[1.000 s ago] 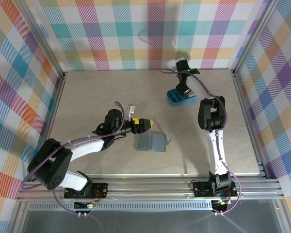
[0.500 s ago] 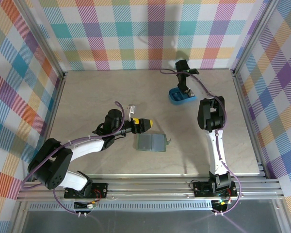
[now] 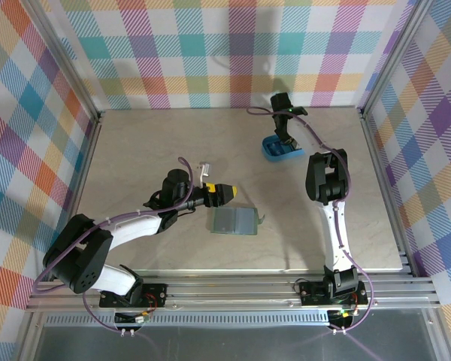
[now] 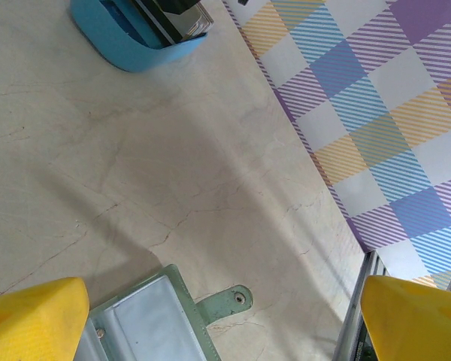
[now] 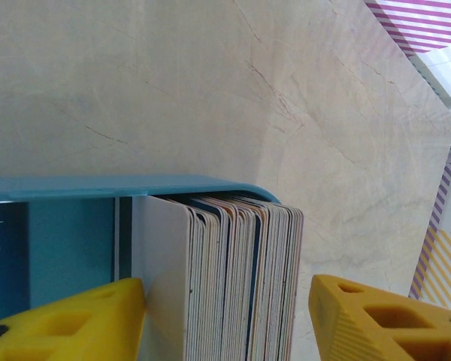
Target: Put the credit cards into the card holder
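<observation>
Credit cards [image 5: 233, 286] stand on edge in a tight stack between the yellow fingers [image 5: 68, 320] of the right gripper [image 5: 225, 320], low in the right wrist frame. One finger touches the white front card and the other sits apart from the far side of the stack, so the jaws are parted and nothing is clamped. The blue tray [image 5: 98, 186] holds the stack at the upper right of the table [image 3: 135, 150] in the overhead frame, while left of centre the left gripper [image 3: 224, 194] is spread wide and empty, with the open sage-green card holder [image 3: 233, 221] lying just below it in the frame.
</observation>
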Controlling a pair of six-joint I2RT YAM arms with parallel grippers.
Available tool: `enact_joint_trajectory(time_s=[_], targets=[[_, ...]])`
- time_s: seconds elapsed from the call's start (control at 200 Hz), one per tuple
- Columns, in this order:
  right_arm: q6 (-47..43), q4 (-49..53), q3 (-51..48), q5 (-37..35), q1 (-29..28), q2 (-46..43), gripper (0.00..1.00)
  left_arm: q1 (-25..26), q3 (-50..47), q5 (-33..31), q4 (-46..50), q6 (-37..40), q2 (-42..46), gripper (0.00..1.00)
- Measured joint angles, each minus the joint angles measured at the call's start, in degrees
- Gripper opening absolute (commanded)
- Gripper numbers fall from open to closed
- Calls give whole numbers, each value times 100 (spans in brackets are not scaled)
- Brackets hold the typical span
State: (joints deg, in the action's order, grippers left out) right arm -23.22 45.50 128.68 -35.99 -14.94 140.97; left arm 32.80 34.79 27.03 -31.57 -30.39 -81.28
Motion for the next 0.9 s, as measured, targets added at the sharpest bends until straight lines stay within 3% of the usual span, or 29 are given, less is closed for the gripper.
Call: enact_joint_trajectory(time_s=[0.9], targets=[[-22, -2, 0, 44, -48, -26, 29, 0, 0, 44, -4, -2, -107, 91]])
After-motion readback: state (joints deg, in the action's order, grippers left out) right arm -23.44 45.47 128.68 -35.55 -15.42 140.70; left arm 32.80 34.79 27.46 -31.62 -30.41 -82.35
